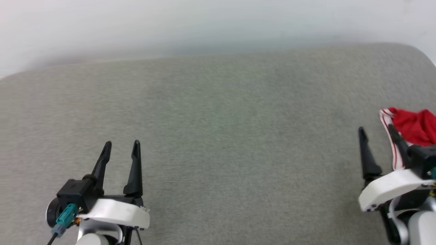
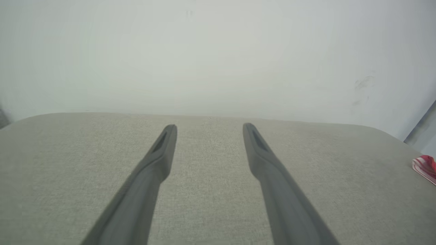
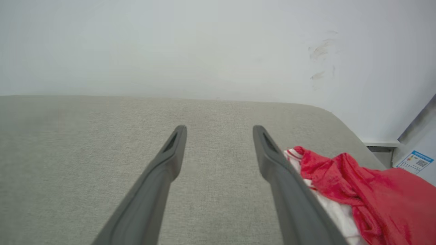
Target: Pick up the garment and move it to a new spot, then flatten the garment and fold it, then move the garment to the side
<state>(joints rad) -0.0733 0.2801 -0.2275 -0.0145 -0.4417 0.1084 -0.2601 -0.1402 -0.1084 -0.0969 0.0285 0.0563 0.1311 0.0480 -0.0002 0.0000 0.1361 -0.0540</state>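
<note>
Red garment (image 1: 414, 131) lies crumpled at the grey worktop's (image 1: 218, 136) right side, cut off by the frame and partly hidden behind the spread, empty right claw (image 1: 376, 129); left claw (image 1: 122, 143) spread, empty, well apart.

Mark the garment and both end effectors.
garment (image 3: 391, 194), right wrist view, crumpled red fabric.
left end effector (image 1: 122, 143), head view, between fingertips.
right end effector (image 1: 376, 129), head view, between fingertips.

The red garment (image 1: 414, 129) lies crumpled on the grey cushion (image 1: 218, 136) beside the right gripper (image 1: 375, 129), fingers parted.
</note>
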